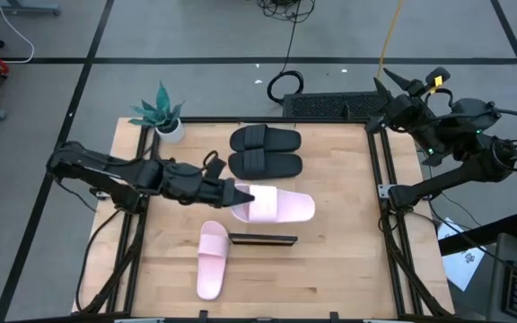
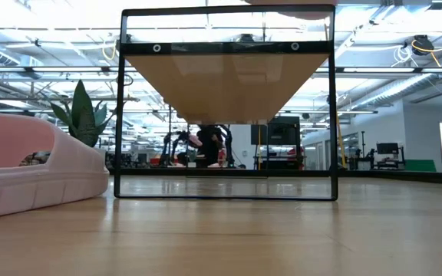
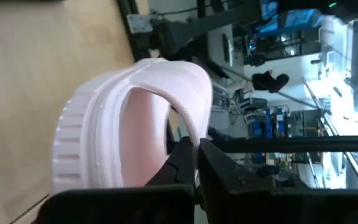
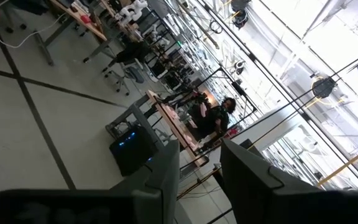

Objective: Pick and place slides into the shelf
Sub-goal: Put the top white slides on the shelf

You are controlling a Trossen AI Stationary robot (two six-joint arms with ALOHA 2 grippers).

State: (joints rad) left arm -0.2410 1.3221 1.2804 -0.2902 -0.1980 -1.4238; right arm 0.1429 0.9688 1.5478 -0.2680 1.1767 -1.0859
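One pink slide (image 1: 272,206) hangs well above the desk, pinched by its strap in the closed left tool (image 1: 237,193); it looks light and flexible, so that strap suits. Right tool (image 4: 197,171) idles apart, part-open.

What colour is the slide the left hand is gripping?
Pale pink slide, gripped by the left hand; clearest in the high view.

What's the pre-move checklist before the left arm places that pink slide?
1. Left gripper shut on the pink slide strap: ok.
2. Shelf lying flat, ready to load: not ok, seems to stand on edge.
3. Second pink slide apart from the held one: ok.
4. Black slides out of the way: ok.
5. Right gripper parked off the table's corner: ok.
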